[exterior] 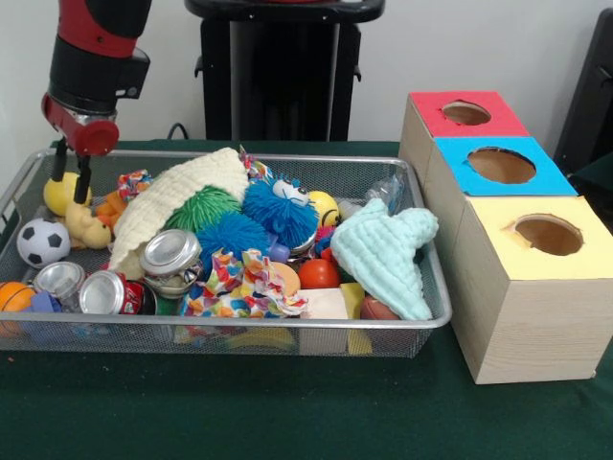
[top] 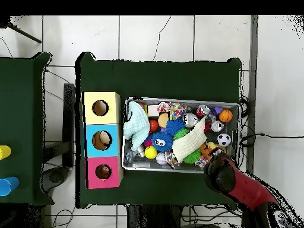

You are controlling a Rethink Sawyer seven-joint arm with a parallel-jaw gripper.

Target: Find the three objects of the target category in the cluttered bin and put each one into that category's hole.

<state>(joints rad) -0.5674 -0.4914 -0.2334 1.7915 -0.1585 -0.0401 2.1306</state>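
The wire-mesh bin point(exterior: 421, 324) is full of clutter; it also shows in the overhead view point(top: 181, 99). A yellow duck point(exterior: 88, 228) lies at its far-left end beside a plain yellow ball point(exterior: 59, 195). An orange bit point(exterior: 108, 204) shows behind the duck; I cannot tell what it is. The monkey is hidden. My gripper point(exterior: 70, 184) hangs open and empty just above the yellow ball and the duck. In the overhead view the arm point(top: 228, 178) covers it. The red-surround hole point(exterior: 466, 113) tops the farthest box and also shows from overhead point(top: 103, 172).
Boxes with a blue hole point(exterior: 501, 165) and a yellow hole point(exterior: 548, 234) stand beside the red one. The bin holds a cream knitted cloth point(exterior: 182, 192), mint cloth point(exterior: 388, 254), fuzzy blue ball point(exterior: 280, 211), soccer ball point(exterior: 42, 241) and cans point(exterior: 170, 254).
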